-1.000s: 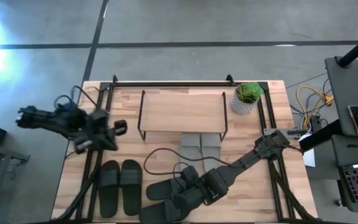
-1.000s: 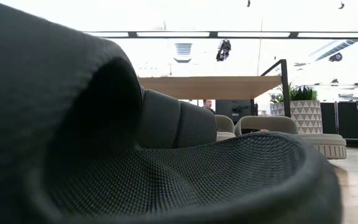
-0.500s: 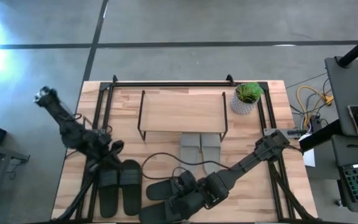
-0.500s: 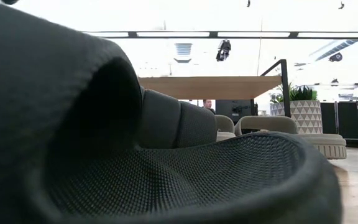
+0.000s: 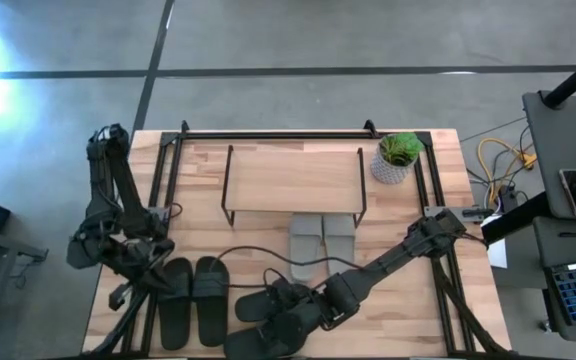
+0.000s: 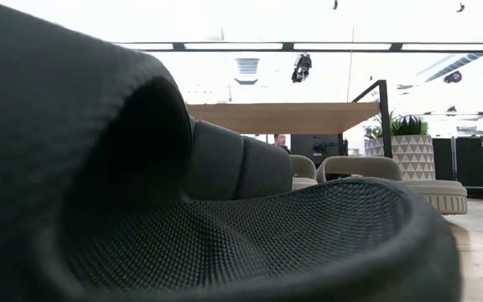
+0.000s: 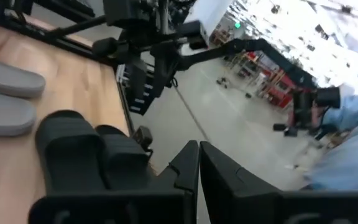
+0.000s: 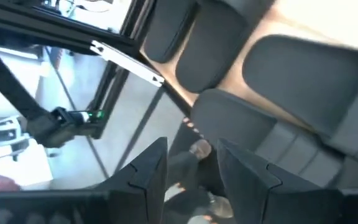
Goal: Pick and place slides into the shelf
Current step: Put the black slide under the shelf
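Observation:
The olive-green pair (image 5: 193, 300) lies sole-down near the table's near-left corner. The black pair (image 5: 263, 312) lies at the near edge, and one black slide (image 6: 183, 210) fills the low view. The pale grey pair (image 5: 323, 236) rests on the table at the shelf's front edge. The shelf (image 5: 293, 180) stands mid-table on its wire legs. My left gripper (image 5: 153, 275) (image 7: 198, 148) is shut and hovers beside the olive pair's left side. My right gripper (image 5: 273, 315) (image 8: 191, 158) is open above the black pair; no touch shows.
A potted plant (image 5: 398, 158) stands right of the shelf. A black cable (image 5: 258, 250) loops across the wood between the shelf and the slides. A black frame (image 5: 268, 133) rims the table's far side. Bare wood lies to the shelf's left and near right.
My left arm has swung in from beyond the table's left edge toward the near edge and come down beside the olive pair. My right gripper has crept a little toward the table's left over the black pair. The slides have stayed where they were.

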Controlling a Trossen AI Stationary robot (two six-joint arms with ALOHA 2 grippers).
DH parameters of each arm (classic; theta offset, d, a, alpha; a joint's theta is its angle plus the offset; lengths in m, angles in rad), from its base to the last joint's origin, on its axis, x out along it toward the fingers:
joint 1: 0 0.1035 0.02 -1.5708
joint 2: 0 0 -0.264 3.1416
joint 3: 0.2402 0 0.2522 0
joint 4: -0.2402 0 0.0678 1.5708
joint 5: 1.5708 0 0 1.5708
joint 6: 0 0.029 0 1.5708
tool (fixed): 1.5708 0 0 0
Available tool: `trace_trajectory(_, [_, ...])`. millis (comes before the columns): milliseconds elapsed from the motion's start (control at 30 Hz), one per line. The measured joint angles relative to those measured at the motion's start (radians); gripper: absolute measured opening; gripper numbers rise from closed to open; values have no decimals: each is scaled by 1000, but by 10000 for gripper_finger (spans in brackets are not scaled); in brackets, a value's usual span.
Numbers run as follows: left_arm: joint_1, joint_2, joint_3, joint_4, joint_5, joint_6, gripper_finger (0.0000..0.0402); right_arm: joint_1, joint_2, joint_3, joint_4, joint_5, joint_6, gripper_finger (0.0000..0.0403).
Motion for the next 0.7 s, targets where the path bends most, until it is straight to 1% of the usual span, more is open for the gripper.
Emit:
trace_trajectory(167, [1,-12,-23,-11,4,120,0,0,0,-4,-109,-18,112,132])
trace_trajectory(233, [1,-28,-30,-29,18,130,0,-6,9,-7,-147,-26,148,132])
trace_trajectory(267, [1,-37,-35,-35,32,130,0,-11,13,-7,-141,-49,155,132])
trace_trajectory(300, [1,-48,-39,-44,50,130,0,-17,25,-7,-101,-90,144,132])
trace_trajectory(367, [0,-73,-39,-64,86,131,0,-23,50,-7,98,-182,87,132])
trace_trajectory(433, [0,-99,-39,-89,92,133,0,-21,70,3,315,-189,49,132])
trace_trajectory(467, [0,-111,-39,-97,94,138,0,-16,71,10,399,-168,38,132])
trace_trajectory(500, [1,-126,-39,-110,94,139,0,-12,71,22,442,-134,32,132])
trace_trajectory(533, [1,-145,-39,-127,94,140,0,-6,67,41,434,-98,27,132])
trace_trajectory(600, [1,-188,-39,-144,95,155,0,3,64,87,321,-46,24,132])
trace_trajectory(700, [1,-253,-39,-199,96,164,0,6,72,115,121,-28,94,132])
